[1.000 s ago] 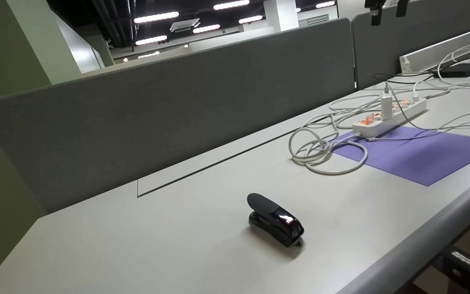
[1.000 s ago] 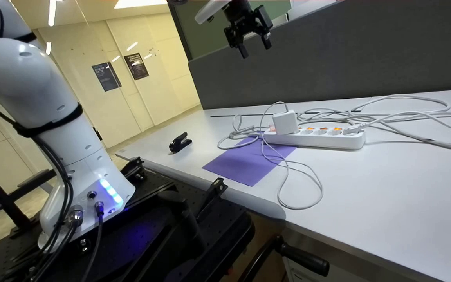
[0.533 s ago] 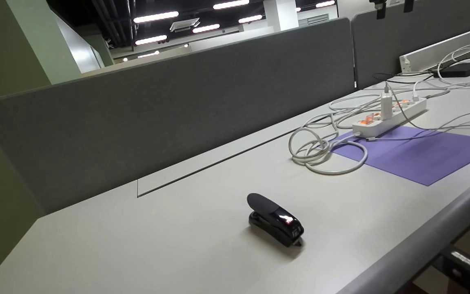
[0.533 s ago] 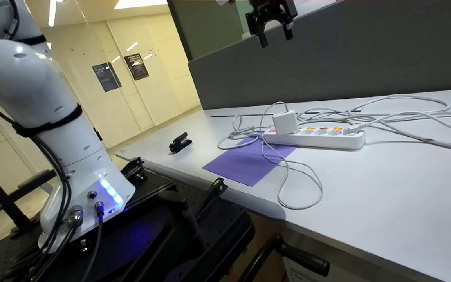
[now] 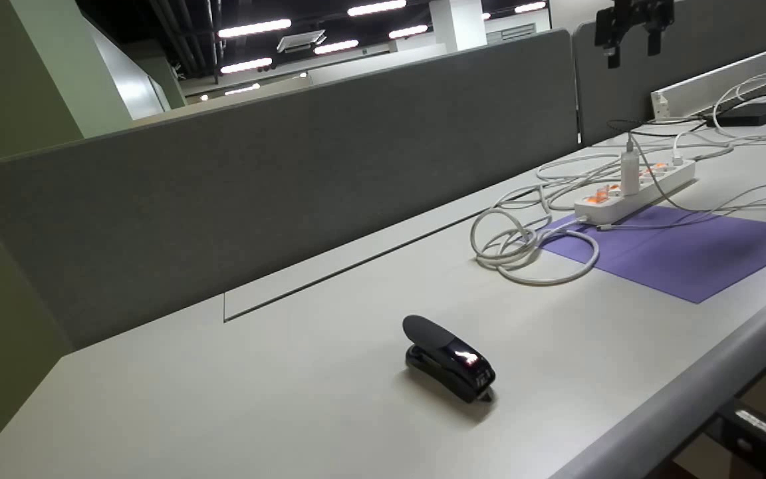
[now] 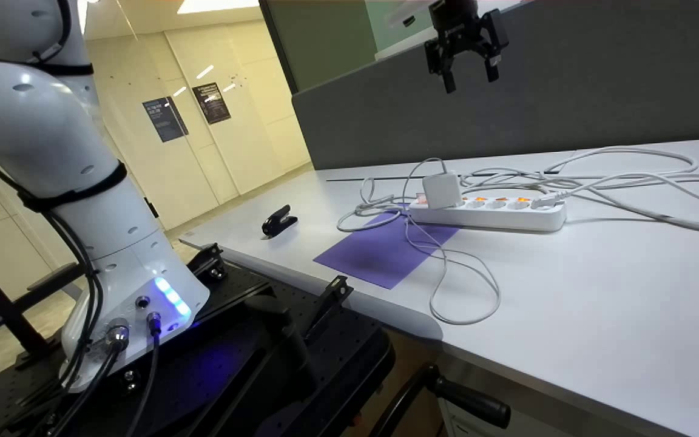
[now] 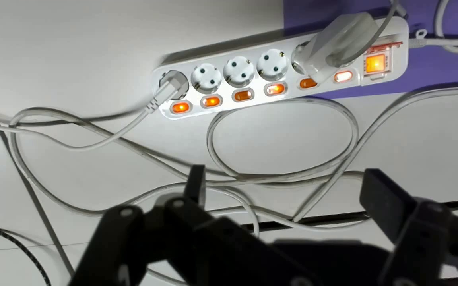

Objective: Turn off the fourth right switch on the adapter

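The black two-finger gripper (image 6: 471, 79) hangs in mid-air, well above the long, slim white plastic power strip (image 7: 255, 77), with the dark grey partition panel (image 5: 323, 179) behind it in both exterior views. Its fingers (image 7: 388, 202) are spread wide and hold nothing. In the wrist view the strip lies beyond the fingertips, while looping white cords (image 7: 209, 137) run below the gap between them. On the strip's front side a broad stretch of white tabletop (image 6: 598, 291) reaches to the rounded grey front edge (image 5: 682, 392); the cords crowd the side toward the partition.

The strip rests flat, one end overlapping the flat purple sheet (image 6: 374, 255). Six small oval switches (image 7: 211, 101) line one side, mostly glowing orange, two duller, the one nearest the sheet almost white. A larger square orange switch (image 7: 375, 63) sits at that end, beside a see-through flap. At the opposite end a pale plug (image 7: 170, 89) fills a socket; three round white sockets (image 7: 238, 71) follow, then a boxy white charger (image 7: 344, 35).

Well apart on the tabletop lies a glossy black stapler-like object (image 5: 449, 359). Two dark posters (image 6: 165, 118) hang on a cream wall (image 6: 255, 79); tube lights (image 5: 255, 28) shine overhead.
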`<act>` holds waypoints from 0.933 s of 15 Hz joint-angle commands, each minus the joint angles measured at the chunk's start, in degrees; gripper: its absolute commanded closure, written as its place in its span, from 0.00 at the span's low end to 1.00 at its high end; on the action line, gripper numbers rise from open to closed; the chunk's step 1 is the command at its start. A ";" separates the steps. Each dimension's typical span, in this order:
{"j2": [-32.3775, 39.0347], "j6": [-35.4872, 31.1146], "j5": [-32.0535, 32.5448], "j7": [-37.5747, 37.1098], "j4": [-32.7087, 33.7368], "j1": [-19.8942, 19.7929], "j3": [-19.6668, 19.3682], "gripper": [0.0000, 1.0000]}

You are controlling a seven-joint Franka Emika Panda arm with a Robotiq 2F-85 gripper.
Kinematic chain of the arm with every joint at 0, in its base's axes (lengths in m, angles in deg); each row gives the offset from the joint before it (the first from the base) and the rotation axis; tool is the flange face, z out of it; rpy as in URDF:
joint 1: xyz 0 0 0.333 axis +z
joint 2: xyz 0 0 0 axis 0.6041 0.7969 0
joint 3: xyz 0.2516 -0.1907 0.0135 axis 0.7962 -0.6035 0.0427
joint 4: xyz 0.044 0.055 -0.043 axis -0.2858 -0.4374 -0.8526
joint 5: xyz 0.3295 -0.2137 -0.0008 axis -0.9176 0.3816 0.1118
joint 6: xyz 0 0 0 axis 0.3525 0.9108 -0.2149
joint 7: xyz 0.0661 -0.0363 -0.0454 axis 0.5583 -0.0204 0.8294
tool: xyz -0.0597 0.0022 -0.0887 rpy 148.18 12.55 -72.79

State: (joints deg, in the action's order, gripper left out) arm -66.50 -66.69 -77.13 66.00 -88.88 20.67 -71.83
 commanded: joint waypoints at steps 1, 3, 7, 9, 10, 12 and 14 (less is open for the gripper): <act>7.38 -0.30 1.35 -0.71 6.45 -1.09 2.35 0.00; 10.33 -0.36 2.13 -1.19 8.04 -1.10 3.00 0.00; 13.53 -0.38 1.50 -0.54 8.95 -2.58 4.30 0.32; 14.50 -0.37 0.91 -0.30 9.03 -3.71 4.74 0.47; 15.02 -0.17 0.68 -0.24 9.08 -4.34 4.90 0.54; 15.81 -0.10 0.51 -0.32 9.13 -5.35 5.07 0.68; 16.51 -0.03 0.51 -0.37 9.31 -6.13 5.21 0.82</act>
State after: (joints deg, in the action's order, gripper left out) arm -51.45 -68.11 -76.22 65.96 -81.80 16.35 -67.66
